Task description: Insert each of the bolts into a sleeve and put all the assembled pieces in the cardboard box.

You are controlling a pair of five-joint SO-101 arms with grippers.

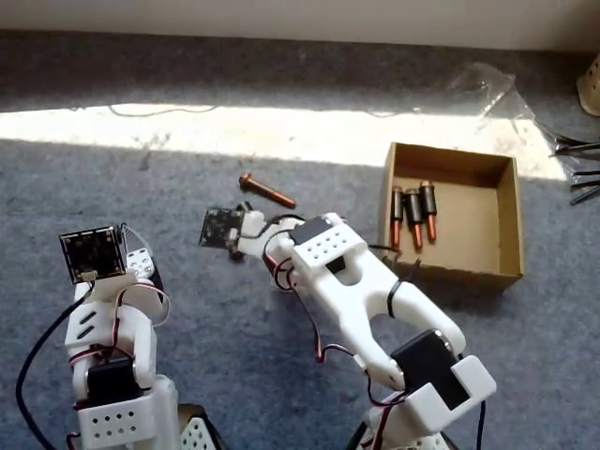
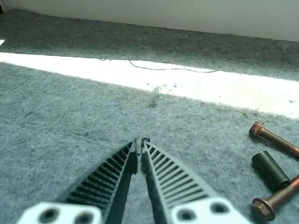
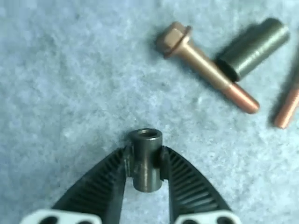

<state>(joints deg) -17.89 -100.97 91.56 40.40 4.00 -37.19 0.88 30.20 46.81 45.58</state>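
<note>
Sleeve clamped in right gripper, left gripper closed on nothing; best hold the bore level and unblocked so a loose bolt slides straight in.

- a bright band of sunlight was thrown across the carpet, washed out to glare.
- elsewhere soft shade was left, with a faint shadow cast beside the cardboard box.

The high camera looks steeply down over the carpet and the cardboard box. The left wrist camera skims low, the right's points straight down, close. All share bolts lying beside the box.
</note>
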